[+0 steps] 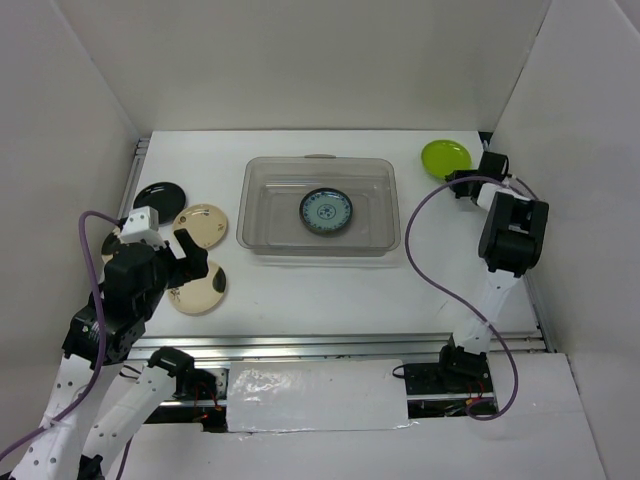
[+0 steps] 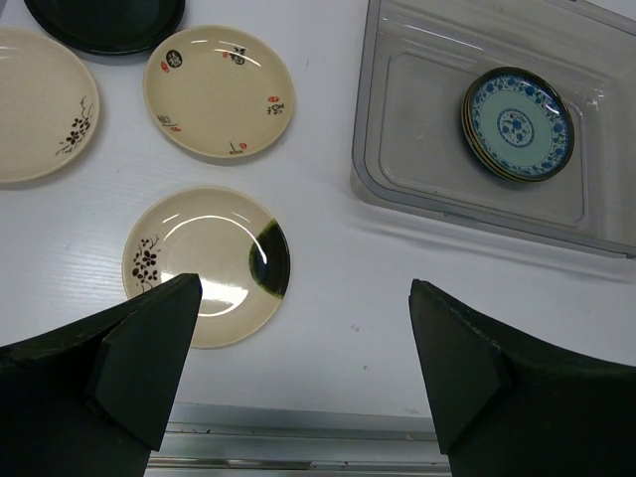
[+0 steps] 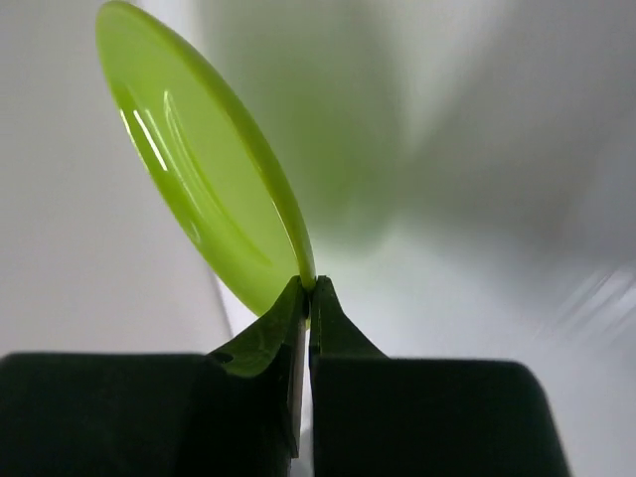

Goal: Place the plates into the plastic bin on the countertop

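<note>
Top external shows the plastic bin (image 1: pixel 262 215) at the middle of the white countertop (image 1: pixel 330 290), with a teal-patterned plate (image 1: pixel 325 212) lying flat in its centre. In the left wrist view this plate (image 2: pixel 519 123) seems to rest on another one with a dark rim, though I cannot tell how many lie under it. The right gripper (image 1: pixel 462 183) is at the far right corner, beyond the bin, and the right wrist view shows its fingers (image 3: pixel 307 288) pressed together on the rim of the lime green plate (image 3: pixel 199 189), which stands tilted. I cannot tell whether that plate touches the table. The left gripper (image 2: pixel 303 338) hangs with its fingers wide apart above the cream plate with the black patch (image 2: pixel 209 263), holding nothing. Left of the bin lie a cream plate with small marks (image 2: pixel 219 92), a cream plate with a branch drawing (image 2: pixel 35 104) and a black plate (image 2: pixel 104 22)
</note>
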You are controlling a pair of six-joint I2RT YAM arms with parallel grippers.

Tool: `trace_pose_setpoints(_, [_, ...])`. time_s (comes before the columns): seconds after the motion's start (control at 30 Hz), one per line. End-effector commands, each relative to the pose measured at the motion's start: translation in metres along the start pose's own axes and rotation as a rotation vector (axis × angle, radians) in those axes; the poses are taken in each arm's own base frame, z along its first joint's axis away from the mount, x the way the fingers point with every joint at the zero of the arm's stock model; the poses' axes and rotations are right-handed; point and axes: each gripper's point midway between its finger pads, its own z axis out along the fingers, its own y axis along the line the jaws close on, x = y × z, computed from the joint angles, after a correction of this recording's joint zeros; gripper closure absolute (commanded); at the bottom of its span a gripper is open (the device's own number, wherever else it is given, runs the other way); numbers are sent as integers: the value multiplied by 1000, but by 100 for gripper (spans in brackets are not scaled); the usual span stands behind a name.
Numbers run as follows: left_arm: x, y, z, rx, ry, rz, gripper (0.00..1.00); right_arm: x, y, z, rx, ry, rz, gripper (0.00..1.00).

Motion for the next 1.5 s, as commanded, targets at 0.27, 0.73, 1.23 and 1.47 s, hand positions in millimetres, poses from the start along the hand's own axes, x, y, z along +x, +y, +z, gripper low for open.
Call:
trace_pose_setpoints(0.27, [-14,4,-3,-23,-66,-21,1,155,110,-116,-237,378,-500,100])
trace_pose_setpoints(0.73, [-12,15,7,-132,-18,-38,1,303,12,-142,-140,673,-850,100])
trace_pose_setpoints(1.23, [26,4,27,-254,229,-265,1,314,25,-200,-214,661,-951,0])
trace_pose_setpoints(1.47, [53,26,30,-417,221,-498,1,295,75,-311,-444,472,-1095,0])
